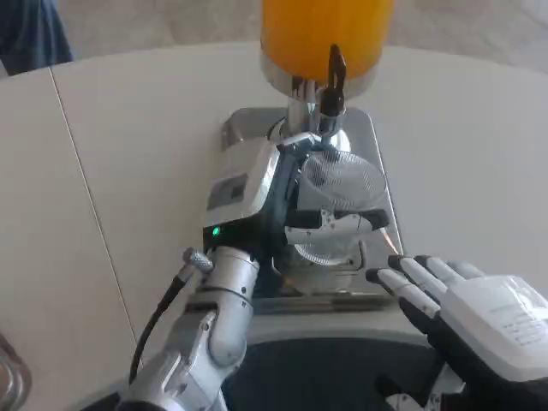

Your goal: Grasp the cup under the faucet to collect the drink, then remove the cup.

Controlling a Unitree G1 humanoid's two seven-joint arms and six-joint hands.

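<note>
The clear plastic cup (342, 201) is held above the steel drip tray (381, 145) directly under the faucet (330, 98) of the orange juice dispenser (325, 34), and the left robot hand (278, 205) wraps it from the side, fingers closed around its wall. The right robot hand (462, 300) hovers just in front of the tray, near the desk (128, 154) edge, holding nothing, fingers stretched flat. No juice shows in the cup, so I judge the collecting step is in hand. The next move likely calls for lowering the cup onto the tray below the faucet and letting go.
</note>
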